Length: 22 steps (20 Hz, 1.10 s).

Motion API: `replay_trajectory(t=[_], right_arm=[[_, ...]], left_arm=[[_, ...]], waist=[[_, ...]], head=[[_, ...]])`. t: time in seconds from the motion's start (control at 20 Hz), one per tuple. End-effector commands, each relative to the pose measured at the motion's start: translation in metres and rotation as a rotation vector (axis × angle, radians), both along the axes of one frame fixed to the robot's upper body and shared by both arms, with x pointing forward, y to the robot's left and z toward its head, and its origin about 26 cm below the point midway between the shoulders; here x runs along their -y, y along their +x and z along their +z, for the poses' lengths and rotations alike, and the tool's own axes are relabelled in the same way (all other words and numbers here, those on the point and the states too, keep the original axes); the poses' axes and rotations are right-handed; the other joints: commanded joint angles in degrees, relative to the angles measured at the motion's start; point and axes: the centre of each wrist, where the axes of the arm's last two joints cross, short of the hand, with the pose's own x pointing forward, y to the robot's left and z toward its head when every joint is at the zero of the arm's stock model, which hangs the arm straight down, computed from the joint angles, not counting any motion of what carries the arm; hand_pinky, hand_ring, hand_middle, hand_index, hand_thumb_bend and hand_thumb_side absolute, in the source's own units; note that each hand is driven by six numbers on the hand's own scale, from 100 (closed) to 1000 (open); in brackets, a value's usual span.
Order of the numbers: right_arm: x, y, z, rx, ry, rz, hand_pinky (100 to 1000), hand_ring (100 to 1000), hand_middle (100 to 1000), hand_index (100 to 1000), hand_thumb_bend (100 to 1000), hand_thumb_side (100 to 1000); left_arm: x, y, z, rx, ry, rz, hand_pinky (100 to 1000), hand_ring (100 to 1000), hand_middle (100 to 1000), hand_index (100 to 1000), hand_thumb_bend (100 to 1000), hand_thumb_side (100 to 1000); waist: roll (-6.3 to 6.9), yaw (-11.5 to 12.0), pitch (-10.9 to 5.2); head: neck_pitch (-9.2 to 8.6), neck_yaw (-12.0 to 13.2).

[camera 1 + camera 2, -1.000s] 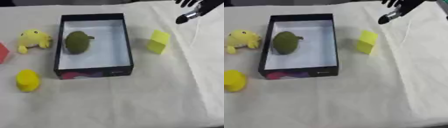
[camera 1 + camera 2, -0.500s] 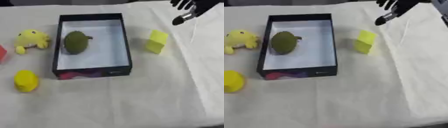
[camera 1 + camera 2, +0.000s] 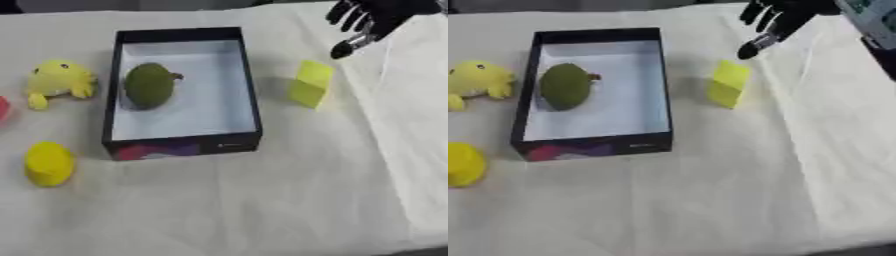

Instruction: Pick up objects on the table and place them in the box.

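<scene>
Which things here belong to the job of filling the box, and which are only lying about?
Job:
- box
- green fruit, already inside
- yellow block
- yellow plush toy
- round yellow object
- red object at left edge
- right hand, open

Lying about:
- white cloth

yellow block (image 3: 311, 84), green fruit (image 3: 149, 85), black box (image 3: 247, 85), white inside

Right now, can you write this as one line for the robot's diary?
right hand: open, above block | left hand: unseen | box: green fruit inside | outside: block, plush, yellow lump
</scene>
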Motion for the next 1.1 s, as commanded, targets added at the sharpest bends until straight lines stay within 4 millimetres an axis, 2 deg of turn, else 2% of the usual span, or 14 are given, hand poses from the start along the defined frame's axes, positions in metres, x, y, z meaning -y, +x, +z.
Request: replay_trajectory(t=[0.05, 0.3, 0.75, 1.1], right_arm=[[0.0037, 0.0004, 0.0109, 0.036, 0.0, -0.021, 857, 849, 860, 875, 709, 383], [0.0054, 0.0019, 0.0068, 0.021, -0.012, -0.027, 858, 853, 864, 879, 707, 384], [0.0126, 0.0, 0.002, -0.005, -0.053, -0.035, 862, 861, 871, 891, 712, 364], [0.0102, -0.0017, 0.0011, -0.021, -0.081, -0.024, 862, 859, 865, 888, 719, 339]], left_arm=[[-0.0004, -0.0019, 0.016, 0.034, 0.033, -0.004, 772, 861, 871, 916, 815, 699], [0.0004, -0.0017, 0.0165, 0.036, 0.033, -0.006, 771, 861, 871, 915, 813, 699], [0.0013, -0.0018, 0.017, 0.039, 0.031, -0.008, 770, 861, 870, 913, 811, 699], [0.002, -0.0018, 0.0171, 0.039, 0.031, -0.009, 769, 862, 871, 912, 808, 700]], waist=[[-0.54, 0.1, -0.72], [-0.51, 0.18, -0.57], [-0.51, 0.15, -0.24], [-0.54, 0.22, -0.02]], head=[[-1.05, -0.16], [-1.02, -0.53], [-0.05, -0.77], [0.87, -0.86]])
